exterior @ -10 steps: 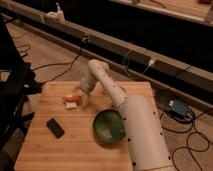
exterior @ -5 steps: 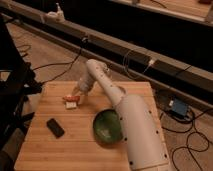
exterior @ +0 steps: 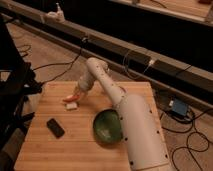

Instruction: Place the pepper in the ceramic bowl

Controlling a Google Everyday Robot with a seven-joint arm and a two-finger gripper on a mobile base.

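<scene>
Wooden table [exterior: 80,147], glossy ceramic bowl [exterior: 105,128], smooth pale gripper [exterior: 79,93] at pepper [exterior: 70,98]

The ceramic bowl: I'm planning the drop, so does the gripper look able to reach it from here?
Probably yes. The gripper is by the pepper, and only bare table lies between it and the ceramic bowl; the white block sits off that path.

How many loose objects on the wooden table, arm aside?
4: the pepper at the gripper, upper left; white block right beside it; dark flat object lower left; ceramic bowl centre, partly hidden by the arm.
</scene>
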